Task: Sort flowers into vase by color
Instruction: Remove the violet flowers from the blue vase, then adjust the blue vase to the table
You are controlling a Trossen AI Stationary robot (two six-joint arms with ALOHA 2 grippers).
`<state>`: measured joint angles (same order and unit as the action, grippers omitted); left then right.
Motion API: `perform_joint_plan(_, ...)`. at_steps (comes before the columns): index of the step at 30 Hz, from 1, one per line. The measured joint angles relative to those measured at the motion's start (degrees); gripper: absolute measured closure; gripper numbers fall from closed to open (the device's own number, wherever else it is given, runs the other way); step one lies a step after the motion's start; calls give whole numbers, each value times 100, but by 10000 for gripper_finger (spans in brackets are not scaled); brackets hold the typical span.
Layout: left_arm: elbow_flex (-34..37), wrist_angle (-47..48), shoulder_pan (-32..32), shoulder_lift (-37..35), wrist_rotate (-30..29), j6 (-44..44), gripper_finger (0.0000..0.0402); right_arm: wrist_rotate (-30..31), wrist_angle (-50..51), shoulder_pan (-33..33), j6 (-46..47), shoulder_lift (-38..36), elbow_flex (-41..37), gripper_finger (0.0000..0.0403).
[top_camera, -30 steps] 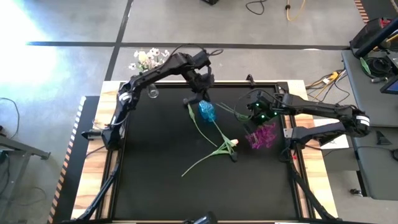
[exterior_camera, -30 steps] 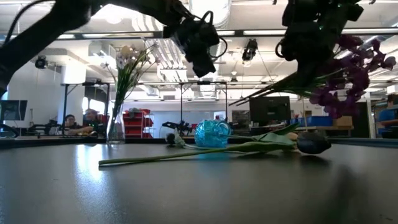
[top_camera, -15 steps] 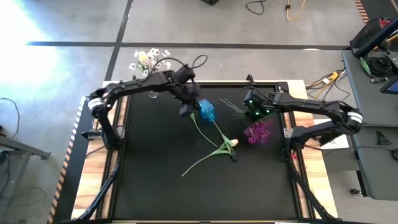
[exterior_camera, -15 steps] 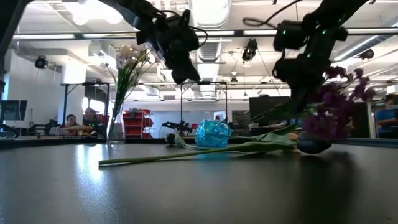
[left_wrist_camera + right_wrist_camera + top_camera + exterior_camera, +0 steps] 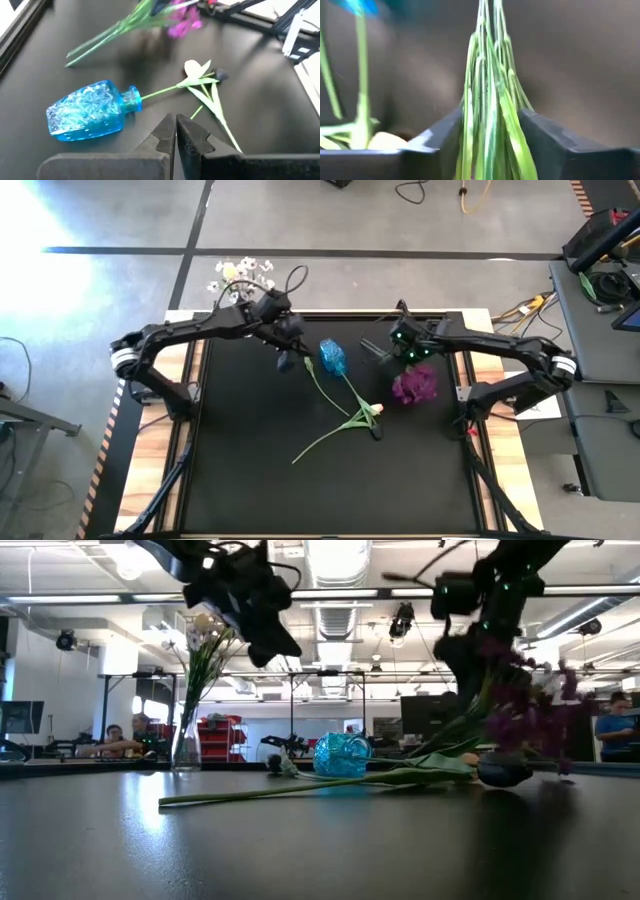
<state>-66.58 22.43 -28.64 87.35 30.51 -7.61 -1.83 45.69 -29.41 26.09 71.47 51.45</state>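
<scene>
My right gripper (image 5: 400, 345) hovers over the table's far right part. Its fingers stand apart on either side of the green stems (image 5: 490, 100) of a magenta-purple spray (image 5: 413, 385), whose blossoms (image 5: 530, 725) hang low over the table. A blue glass vase (image 5: 332, 358) lies on its side mid-table. A cream tulip (image 5: 197, 67) and a dark tulip (image 5: 505, 772) lie flat beside it. My left gripper (image 5: 175, 131) hangs shut with nothing in it, left of the blue vase. White flowers stand in a clear vase (image 5: 188, 745) at the far left. My right gripper has the spray's stem bundle (image 5: 492, 115) between its spread fingers, coming at it from above and across the stems. Whether the fingers (image 5: 437, 145) touch the stems, I cannot tell. The blossoms hang below, and the stem ends (image 5: 375, 350) stick out toward the blue vase.
Long green stems (image 5: 325, 435) run across the black mat toward its near side. The mat's raised frame (image 5: 470, 395) runs close to the right arm. People and equipment show in the room beyond the table.
My right gripper has gone a little toward the far edge and down, and the magenta spray has sunk with it, its blossoms now close over the table. My left gripper has drawn away from the blue vase toward the table's left edge.
</scene>
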Motion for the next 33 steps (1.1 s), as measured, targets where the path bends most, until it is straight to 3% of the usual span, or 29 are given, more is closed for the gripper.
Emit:
perform_joint_plan(6,624,-608,-4,-544,-12,385,402,45,-86,69,-14,-173,750,140)
perform_joint_plan(12,861,-653,-105,-854,-278,401,402,-67,-1071,636,130,55,1091,116)
perform_joint_plan(20,1164,-665,-575,-1036,179,371,402,-112,-1484,1213,790,1468,1613,117)
perform_joint_plan(27,1169,-666,-612,-1027,353,267,402,-174,-1464,1266,1040,2660,2152,117)
perform_joint_plan(33,1171,-666,-614,-1026,354,189,402,-218,-1402,1270,1040,3265,2536,117)
